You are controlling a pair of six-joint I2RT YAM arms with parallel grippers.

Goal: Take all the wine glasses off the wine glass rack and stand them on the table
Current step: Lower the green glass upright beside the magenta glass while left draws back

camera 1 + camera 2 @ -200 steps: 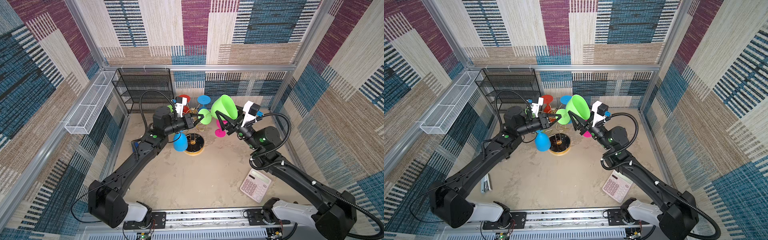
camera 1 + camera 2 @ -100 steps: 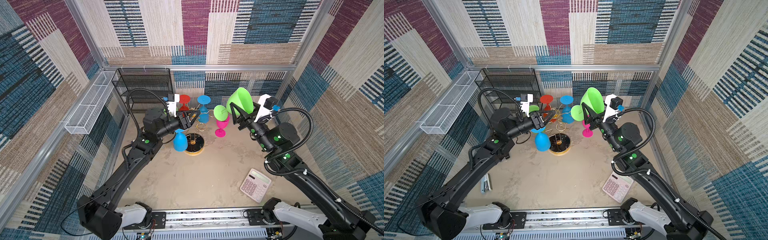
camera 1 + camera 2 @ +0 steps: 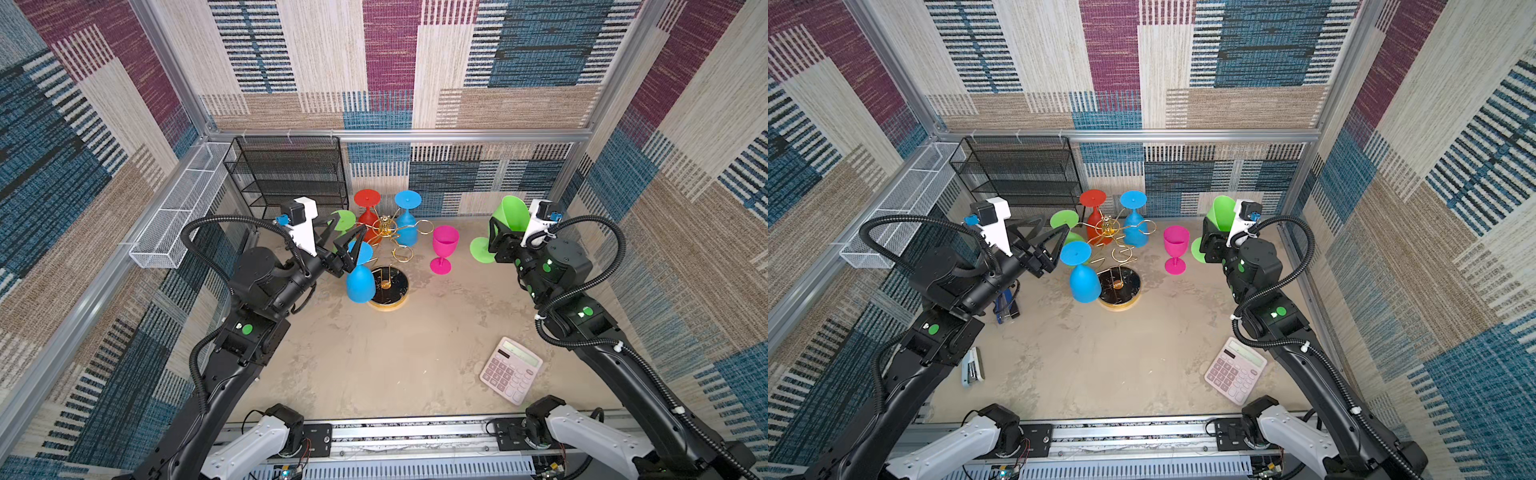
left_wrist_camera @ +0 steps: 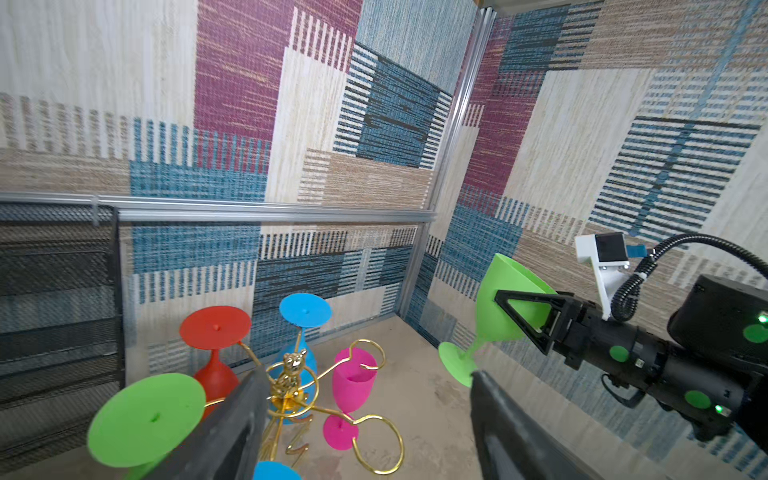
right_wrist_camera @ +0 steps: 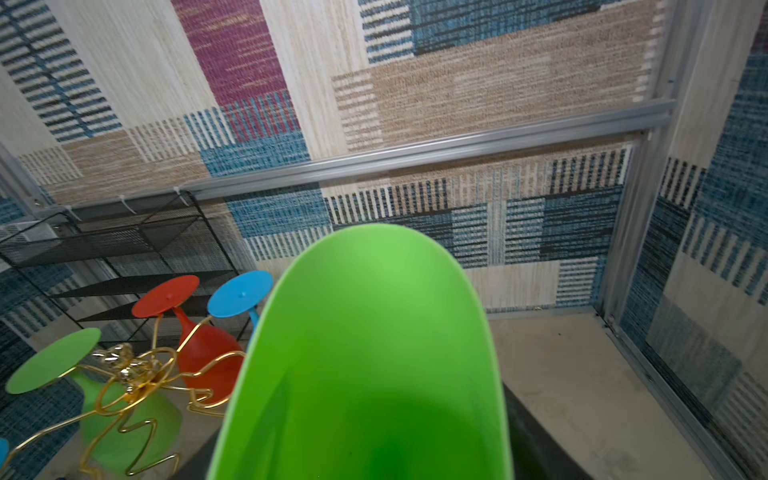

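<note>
The gold wine glass rack (image 3: 384,226) stands at the back on its black base (image 3: 395,291). A red (image 3: 368,199), a blue (image 3: 407,232), a green (image 3: 343,219) and a second blue glass (image 3: 359,282) hang on it upside down. My right gripper (image 3: 500,235) is shut on the bowl of a green wine glass (image 3: 515,214), held tilted in the air well right of the rack; the bowl (image 5: 374,332) fills the right wrist view. My left gripper (image 3: 349,227) stands open and empty just left of the rack (image 4: 291,374), its fingers (image 4: 232,428) wide apart.
A pink glass (image 3: 444,245) stands upright on the table between the rack and the held glass. A black mesh shelf unit (image 3: 286,174) and a white mesh basket (image 3: 178,220) line the back left. A calculator (image 3: 511,370) lies front right, a stapler (image 3: 971,368) front left.
The right arm has carried the green glass away from the rack to the right. The left gripper has drawn back left from the rack and opened.
</note>
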